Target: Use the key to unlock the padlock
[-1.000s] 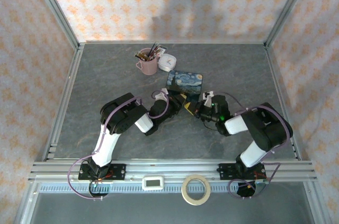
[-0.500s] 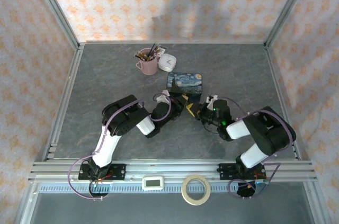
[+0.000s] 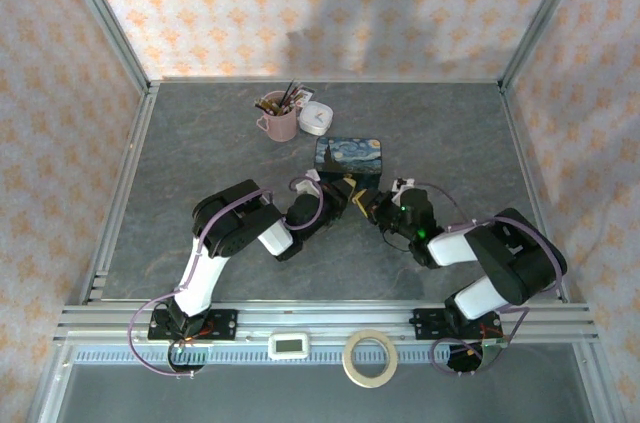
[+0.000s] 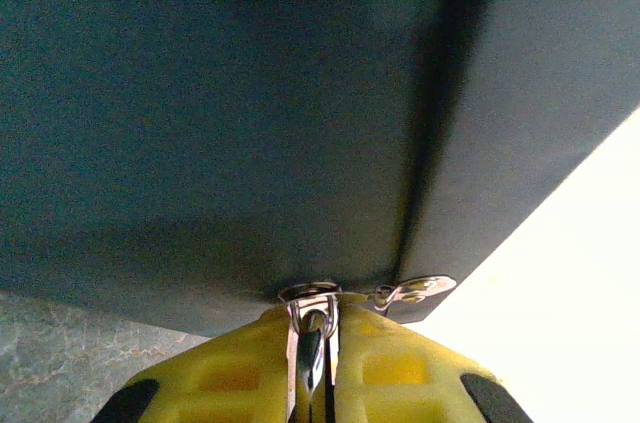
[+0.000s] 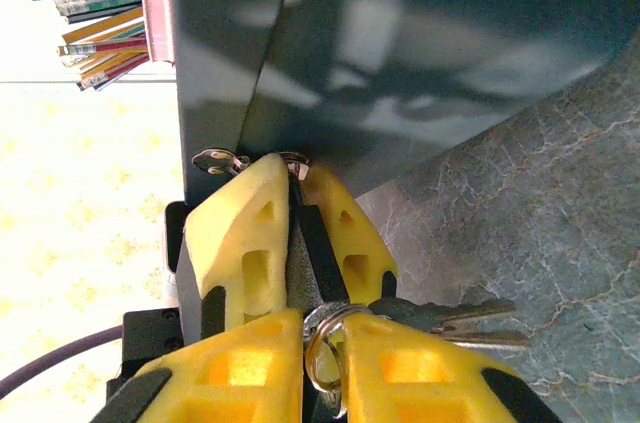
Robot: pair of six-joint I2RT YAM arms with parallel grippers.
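The right arm (image 3: 500, 248) has turned its gripper a little in place. From above, the left gripper (image 3: 347, 198) and right gripper (image 3: 377, 205) are seen tip to tip beside the blue tin (image 3: 350, 153). At the left wrist, the padlock (image 4: 312, 343) is clamped between yellow fingers. At the right wrist, the key (image 5: 450, 319) is pinched by its ring.

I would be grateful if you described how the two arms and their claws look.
The left arm and right arm have white links between bulky black joints, with purple cables looping along them. The left claw and right claw have yellow fingers with moulded rectangular recesses and black patches.
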